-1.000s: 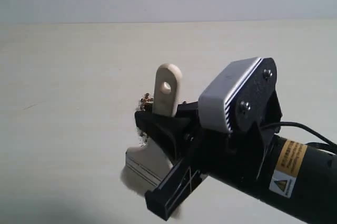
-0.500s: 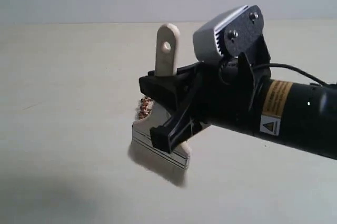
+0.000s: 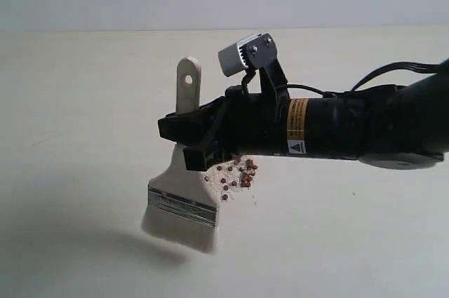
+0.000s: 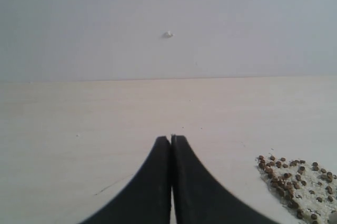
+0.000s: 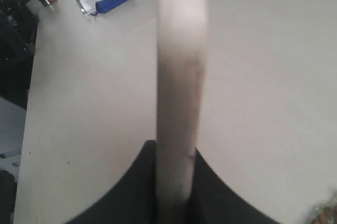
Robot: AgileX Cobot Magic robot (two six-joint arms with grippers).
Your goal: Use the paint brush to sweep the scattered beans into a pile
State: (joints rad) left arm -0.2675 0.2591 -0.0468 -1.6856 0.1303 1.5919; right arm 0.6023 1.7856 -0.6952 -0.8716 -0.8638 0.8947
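Beans (image 3: pixel 237 175) lie just beside paint brush (image 3: pixel 181 203) (wide table (image 3: pixel 70 102) stretches around).

Pale cream table (image 3: pixel 77 102), smooth top
Reddish-brown beans (image 3: pixel 237 174) lie on it in a loose cluster near the middle, a few strays just beside

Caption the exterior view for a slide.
Right gripper holds the paint brush by its handle, beside the beans on the table.
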